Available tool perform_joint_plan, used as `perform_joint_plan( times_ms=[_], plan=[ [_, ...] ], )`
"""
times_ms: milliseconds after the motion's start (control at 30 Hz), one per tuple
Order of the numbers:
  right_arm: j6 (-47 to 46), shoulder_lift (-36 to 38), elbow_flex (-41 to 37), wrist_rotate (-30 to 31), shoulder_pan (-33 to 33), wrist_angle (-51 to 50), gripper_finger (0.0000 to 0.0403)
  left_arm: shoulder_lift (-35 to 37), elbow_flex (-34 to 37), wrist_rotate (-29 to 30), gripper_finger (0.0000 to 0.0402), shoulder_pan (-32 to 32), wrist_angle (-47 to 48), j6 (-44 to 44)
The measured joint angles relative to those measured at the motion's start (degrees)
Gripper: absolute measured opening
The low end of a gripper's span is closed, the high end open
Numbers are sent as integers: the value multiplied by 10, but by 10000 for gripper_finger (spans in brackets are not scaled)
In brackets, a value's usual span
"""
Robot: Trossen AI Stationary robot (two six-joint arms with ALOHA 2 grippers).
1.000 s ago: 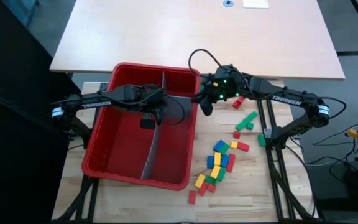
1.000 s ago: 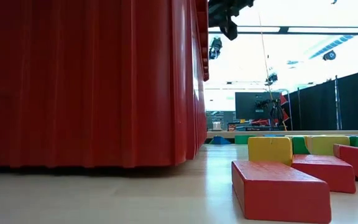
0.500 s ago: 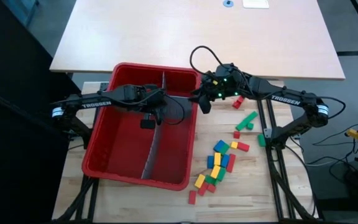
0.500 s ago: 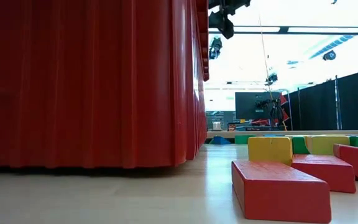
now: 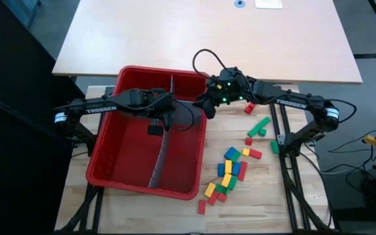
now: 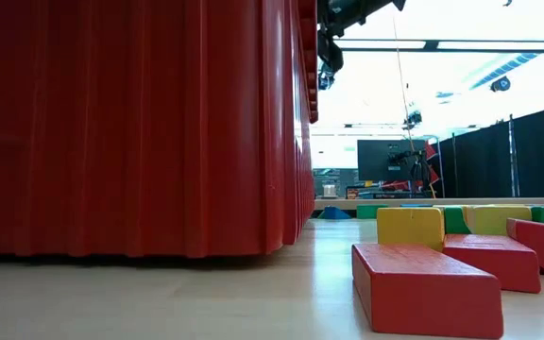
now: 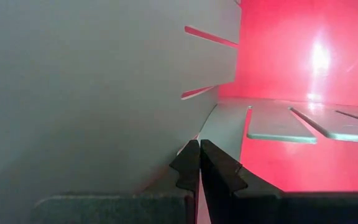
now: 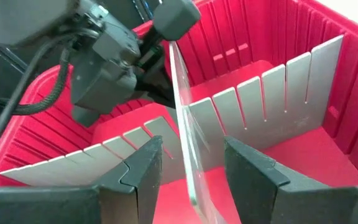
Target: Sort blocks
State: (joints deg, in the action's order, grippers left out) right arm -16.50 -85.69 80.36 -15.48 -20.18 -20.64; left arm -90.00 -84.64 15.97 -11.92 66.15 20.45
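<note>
Since a second ago the right gripper has slid further over the bin's right-hand rim, so it now hangs just inside the red bin instead of beside it. Nothing else has shifted.

From above you can't really see what its fingers are doing, but the right wrist view sorts that out: the two fingers are spread apart with a thin upright grey divider standing between them, not touching either one that I can see. That same view also catches the left gripper further off, sitting on the top edge of that divider.

The left gripper is in the middle of the bin, right by the long grey divider. Its own wrist view shows the fingertips pressed together with the panel's edge seemingly pinched between them, and a slotted grey panel filling most of the picture. Looks clamped on the divider to me.

The blocks are all outside the bin, scattered on the tabletop along its right side, most bunched near the bin's front right corner, with a green pair and a few reds further back. The low view gets the bin's ribbed wall plus some red, yellow and green blocks.
</note>
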Motion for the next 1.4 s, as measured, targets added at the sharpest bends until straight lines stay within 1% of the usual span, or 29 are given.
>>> perform_joint_plan(
  times_ms=[200, 300, 367, 467, 500, 533, 767, 867, 1033, 1167, 1400],
  plan=[
    [0, -11, 0, -1, 0, 1, 148, 0, 0, 0, 0, 0, -1, 0],
    [5, -16, 0, -2, 0, 0, 133, 0, 0, 0, 0, 0, -1, -1],
    [23, -16, 0, -1, 0, 0, 106, 0, 0, 0, 0, 0, -1, -1],
    [42, -16, 0, -4, 0, 1, 31, 0, 0, 0, 0, 0, -1, -1],
    [46, -15, 0, -5, 0, 1, 16, 0, 0, 0, 0, 0, -1, -1],
    [47, -15, 0, -6, 0, 1, 12, 0, 0, 0, 0, 0, -1, -1],
    [51, -11, 1, -5, 0, -4, 1, 0, 0, -1, 0, 0, -1, -2],
    [56, -11, 25, -4, 1, -30, 1, 0, -1, 0, 0, 0, -3, -1],
    [84, -12, 75, -3, 1, -105, 0, -1, -1, -3, 0, 1, -12, 3],
    [90, -8, 80, 0, 3, -139, 0, -1, -1, -5, 0, 1, -11, 5],
    [91, -7, 81, -4, 17, -157, 0, -1, -1, -4, 0, 1, -10, 3]
  ],
)
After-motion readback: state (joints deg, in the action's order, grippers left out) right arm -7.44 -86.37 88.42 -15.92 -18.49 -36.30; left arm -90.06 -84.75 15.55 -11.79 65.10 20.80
